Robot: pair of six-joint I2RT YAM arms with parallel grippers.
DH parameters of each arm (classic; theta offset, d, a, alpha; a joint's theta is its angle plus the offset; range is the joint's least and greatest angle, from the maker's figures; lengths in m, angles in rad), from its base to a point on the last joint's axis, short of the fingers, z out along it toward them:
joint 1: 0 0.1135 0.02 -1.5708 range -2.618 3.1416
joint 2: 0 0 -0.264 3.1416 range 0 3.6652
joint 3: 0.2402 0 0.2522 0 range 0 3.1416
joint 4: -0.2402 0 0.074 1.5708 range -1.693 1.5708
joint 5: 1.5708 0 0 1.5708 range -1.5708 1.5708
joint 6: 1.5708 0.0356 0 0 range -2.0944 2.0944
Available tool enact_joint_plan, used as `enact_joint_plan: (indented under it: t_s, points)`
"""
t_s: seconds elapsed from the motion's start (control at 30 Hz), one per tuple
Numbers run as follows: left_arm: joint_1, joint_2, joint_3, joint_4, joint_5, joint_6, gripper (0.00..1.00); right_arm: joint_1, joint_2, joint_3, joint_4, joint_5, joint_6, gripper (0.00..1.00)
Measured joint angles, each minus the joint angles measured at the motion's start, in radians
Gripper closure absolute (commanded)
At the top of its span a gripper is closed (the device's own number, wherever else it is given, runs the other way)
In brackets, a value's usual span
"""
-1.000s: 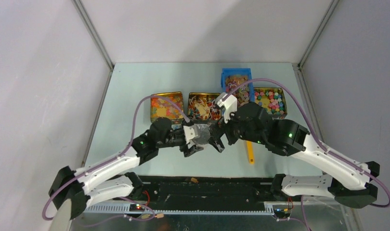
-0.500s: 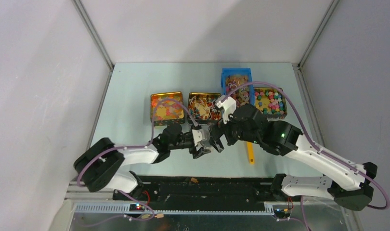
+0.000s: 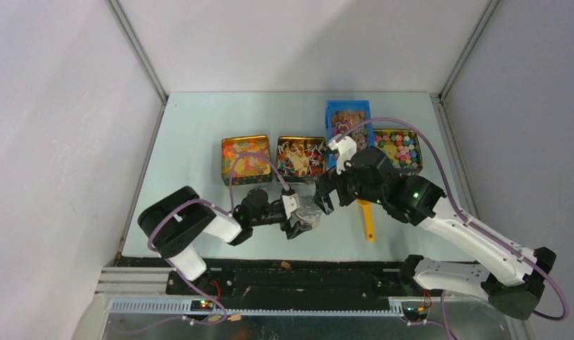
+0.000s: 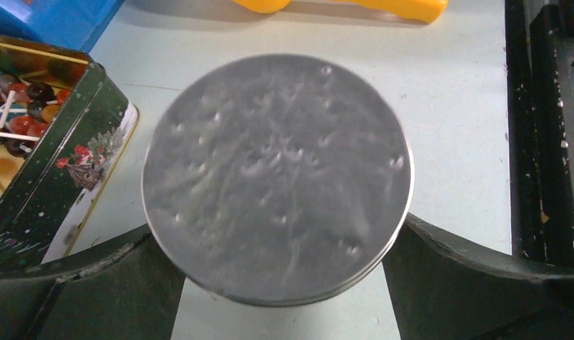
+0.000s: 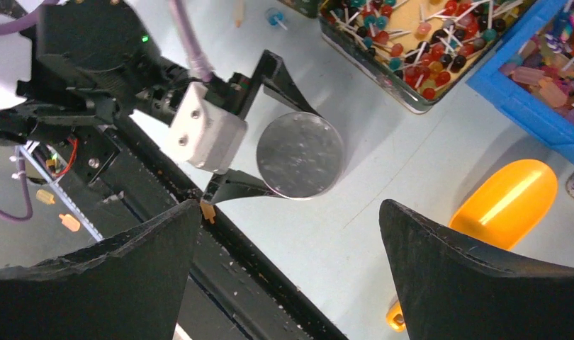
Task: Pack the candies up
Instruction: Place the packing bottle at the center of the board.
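From above, the candies [image 3: 399,150] are seen sorted by kind into four containers ranged across the far half of the tabletop [image 3: 192,142]. Orange, red and yellow gummies [image 3: 244,157] are kept in the gummy tin [image 3: 224,161] at the left. White-stick lollipops [image 3: 300,156] fill the lollipop tin [image 3: 278,152] beside it. Pastel pieces [image 3: 349,119] lie in the blue box [image 3: 329,113], which is set slightly farther back. Small multicoloured sweets [image 3: 394,145] fill the rightmost tin [image 3: 418,154]. Nearer, a round silver lid [image 3: 310,211] is flanked by the fingers of the left tool [image 3: 305,217]. The right tool [image 3: 324,197] is poised just right of it, and an orange scoop [image 3: 368,221] lies on the tabletop farther right.

In the left wrist view, the lid is shown flat, dimpled and dull grey, with a dark finger [image 4: 114,283] set against its rim on each side. Whether it is clamped or merely bracketed cannot be told. The green wall of the lollipop tin is seen at the left, with glossy round heads on thin white sticks heaped inside.

In the right wrist view, the right tool's fingers are spread wide, with only bare tabletop between them and nothing gripped. Beyond them the lid is seen between the left tool's fingers. The lollipop tin and the blue box are seen farther off.
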Motion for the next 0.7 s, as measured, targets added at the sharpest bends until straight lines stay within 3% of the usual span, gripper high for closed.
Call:
enact_joint_plan:
  t_s: [0.3,0.53,0.7]
  points:
    - [0.0,-0.081,-0.046,0.045,-0.03,-0.027,0.0,-0.126,-0.041,-0.07,0.066,-0.048,-0.004,0.0]
    - [0.031,-0.439,-0.046,-0.13,-0.033,-0.022,0.0,-0.327,-0.133,-0.19,0.132,-0.095,-0.005,0.0]
    - [0.162,-0.644,-0.045,-0.253,-0.027,-0.071,0.0,-0.544,-0.231,-0.308,0.198,-0.105,-0.003,0.0]
